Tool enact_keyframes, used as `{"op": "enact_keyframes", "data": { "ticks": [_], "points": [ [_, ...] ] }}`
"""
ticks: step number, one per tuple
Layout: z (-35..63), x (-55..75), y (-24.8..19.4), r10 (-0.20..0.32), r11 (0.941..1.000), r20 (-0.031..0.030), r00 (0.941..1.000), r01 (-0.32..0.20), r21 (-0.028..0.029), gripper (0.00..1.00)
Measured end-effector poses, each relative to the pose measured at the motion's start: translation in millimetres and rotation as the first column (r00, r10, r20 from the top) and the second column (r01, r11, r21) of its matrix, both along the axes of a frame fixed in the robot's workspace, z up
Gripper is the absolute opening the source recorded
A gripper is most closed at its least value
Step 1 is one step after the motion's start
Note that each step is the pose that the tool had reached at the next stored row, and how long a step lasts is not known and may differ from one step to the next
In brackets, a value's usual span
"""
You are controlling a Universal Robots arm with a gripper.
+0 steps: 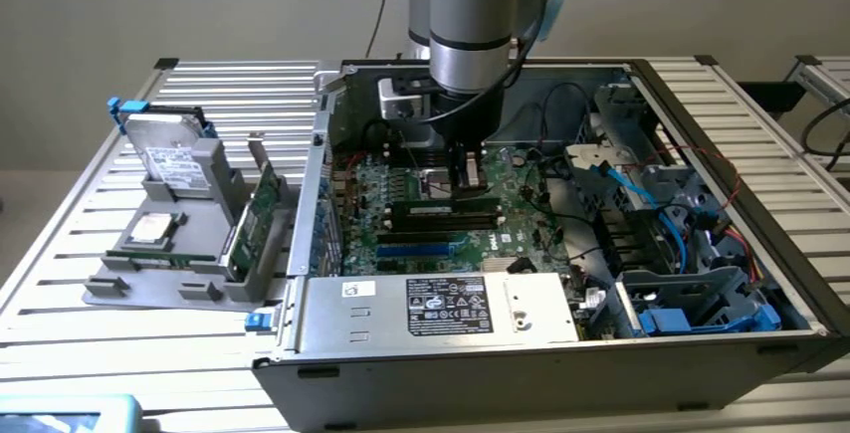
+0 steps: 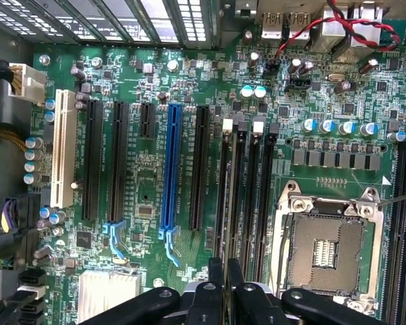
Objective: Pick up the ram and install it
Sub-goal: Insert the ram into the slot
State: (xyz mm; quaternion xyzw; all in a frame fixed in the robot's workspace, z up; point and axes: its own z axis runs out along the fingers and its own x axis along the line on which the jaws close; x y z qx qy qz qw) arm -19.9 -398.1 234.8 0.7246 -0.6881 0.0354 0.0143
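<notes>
Ram [image 1: 445, 204]: on long edge at black memory slots [image 2: 249, 196] beside CPU socket [image 2: 325, 247]; seated or just above, cannot tell. Hand [image 2: 224, 288]: fingers nearly together, clamped on ram's top edge. Step judged: insertion; calls for edge parallel to slot, straight press.

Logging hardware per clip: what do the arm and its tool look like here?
The silver-grey cylindrical arm has a light-blue cap at its joint and a black band lower down. A thin black cable runs beside it. A pale boxy module sits at the wrist, above the black tool with rounded linkages.
</notes>
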Motion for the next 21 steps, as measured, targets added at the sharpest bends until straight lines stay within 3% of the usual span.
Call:
{"op": "enact_keyframes", "data": {
  "ticks": [8, 13, 21],
  "points": [
    [-1.1, 0.0, -0.6, 0.0, 1.0, 0.0001, 1.0, 0.0, -0.0028, 0.14],
    [-4.2, -0.6, -0.6, 0.0, 0.9999, -0.0001, 1.0, 0.0, -0.0142, 0.14],
    [-6.2, -0.6, 2.5, 0.0, 0.9999, 0.0001, 1.0, 0.0, -0.0155, 0.14]
  ]
}}
